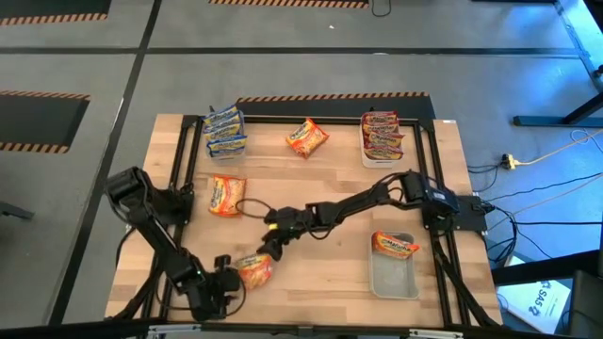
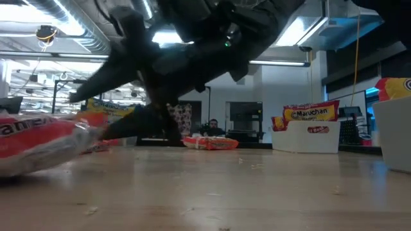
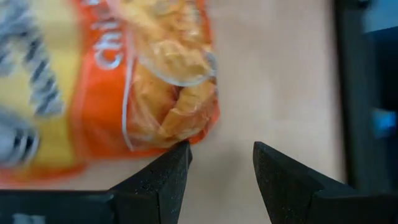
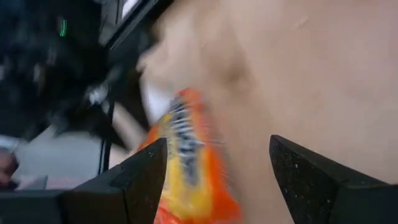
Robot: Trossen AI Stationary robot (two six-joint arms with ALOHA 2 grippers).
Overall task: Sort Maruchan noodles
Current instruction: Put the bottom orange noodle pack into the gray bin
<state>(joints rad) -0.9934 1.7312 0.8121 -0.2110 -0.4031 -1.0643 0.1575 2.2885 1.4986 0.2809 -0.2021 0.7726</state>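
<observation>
High view: wooden table (image 1: 311,282) holding three tubs; the far-left tub (image 1: 225,132) carries blue-and-yellow packets, the far-right tub (image 1: 382,137) red packets, the near-right tub (image 1: 394,264) one orange packet (image 1: 396,247) lying across its far rim. Loose orange packets: one at far centre (image 1: 306,137), one at left (image 1: 226,196), one near the front edge (image 1: 255,271). Left gripper (image 1: 229,280) sits just beside the front packet; right gripper (image 1: 275,240), on an arm stretched across from the right side, hovers just beyond the same packet. Low view: a dark arm (image 2: 192,45) fills the upper part; the front packet (image 2: 45,142) appears at the left on the table, the centre packet (image 2: 210,142) farther back, the red packets' tub (image 2: 307,136) at the right. Left wrist view: left gripper (image 3: 221,158) fingers spread apart, empty, one fingertip (image 3: 177,155) at the edge of the front packet (image 3: 137,74). Right wrist view: right gripper (image 4: 217,165) fingers spread wide, the orange packet (image 4: 186,168) between them, blurred; contact cannot be told.
</observation>
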